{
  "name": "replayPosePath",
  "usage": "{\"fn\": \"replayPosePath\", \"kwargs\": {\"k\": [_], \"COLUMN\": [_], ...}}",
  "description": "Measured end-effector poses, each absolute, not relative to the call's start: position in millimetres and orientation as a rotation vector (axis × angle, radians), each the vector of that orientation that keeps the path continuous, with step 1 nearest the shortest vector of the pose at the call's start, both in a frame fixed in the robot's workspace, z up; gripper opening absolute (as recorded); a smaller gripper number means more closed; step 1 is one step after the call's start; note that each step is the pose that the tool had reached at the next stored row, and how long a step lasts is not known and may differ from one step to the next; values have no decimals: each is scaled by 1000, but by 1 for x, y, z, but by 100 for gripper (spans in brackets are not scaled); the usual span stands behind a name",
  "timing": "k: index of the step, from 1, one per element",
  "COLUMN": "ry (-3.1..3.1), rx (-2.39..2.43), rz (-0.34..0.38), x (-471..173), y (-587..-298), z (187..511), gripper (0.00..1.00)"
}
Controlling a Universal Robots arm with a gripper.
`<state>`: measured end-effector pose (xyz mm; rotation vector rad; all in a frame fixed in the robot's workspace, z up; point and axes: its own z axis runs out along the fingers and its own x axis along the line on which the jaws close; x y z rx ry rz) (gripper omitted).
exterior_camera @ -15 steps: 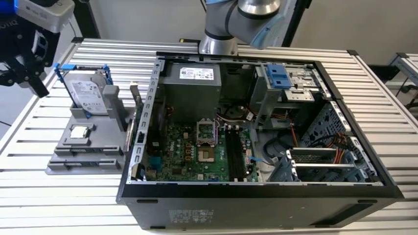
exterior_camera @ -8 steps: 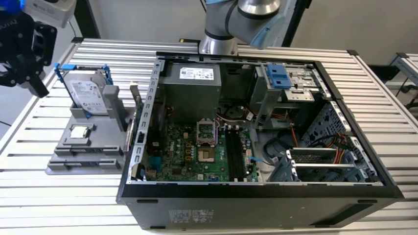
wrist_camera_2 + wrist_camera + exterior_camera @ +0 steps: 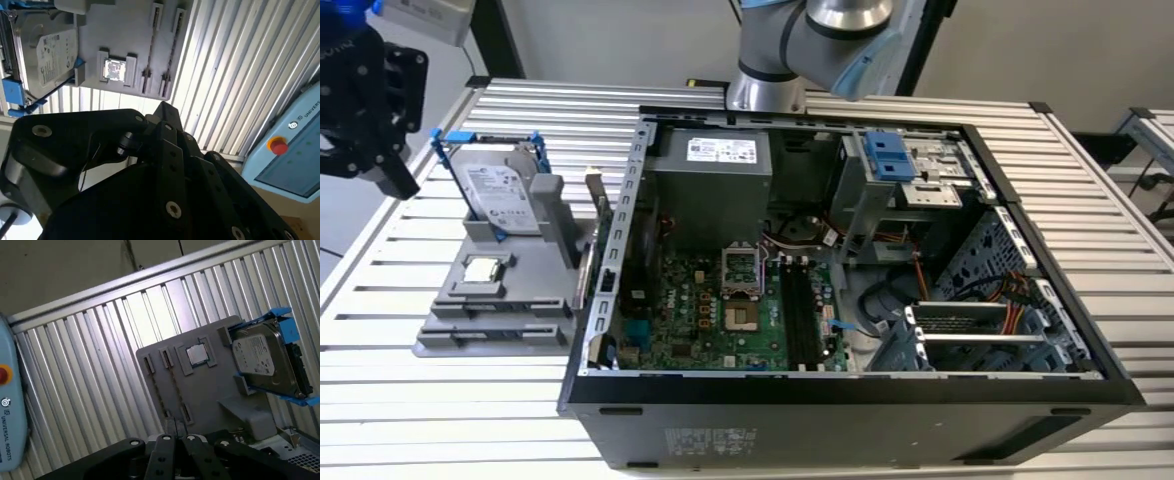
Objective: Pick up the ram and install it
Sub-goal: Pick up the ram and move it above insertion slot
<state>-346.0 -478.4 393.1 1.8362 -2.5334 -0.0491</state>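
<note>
**Listener:** What is in front of you?

**Me:** A slatted metal worktop (image 3: 1067,180) carrying an open computer case (image 3: 854,405), seen from above in the exterior view. Take the case as the centre of the clock. My arm (image 3: 814,40) rises at twelve o'clock. A grey holder (image 3: 494,300) lies on the worktop at nine o'clock, just beside the case wall. My tool (image 3: 398,180) hangs at ten o'clock, apart from the holder.

**Listener:** What does the holder carry?

**Me:** A silver hard drive (image 3: 500,190) in a blue frame stands tilted at the holder's twelve o'clock end. A small square processor chip (image 3: 483,268) lies flat in a recess near the middle.

**Listener:** And the tool itself?

**Me:** Clenched. In both wrist views its black linkages close to a single tip. In the second wrist view, a pale blue control pendant (image 3: 295,150) with a red button (image 3: 277,146) lies past the worktop's edge.

**Listener:** Where is the ram?

**Me:** I cannot pick it out with certainty. In the first wrist view, two long narrow slots (image 3: 175,385) run across the holder just beside the chip. Each shows a thin dark line, and I cannot tell whether that is a stick on edge. Inside the case, the green motherboard (image 3: 700,320) has long black memory sockets (image 3: 794,310) on its three o'clock side. I cannot tell whether one is filled.
</note>
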Motion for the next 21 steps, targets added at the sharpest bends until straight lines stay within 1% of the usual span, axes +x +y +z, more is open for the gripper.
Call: {"fn": "replayPosePath", "kwargs": {"k": [21], "ry": [-2133], "rx": [2281], "rz": [-44], "x": [-346], "y": [-478], "z": [393], "gripper": [0]}}
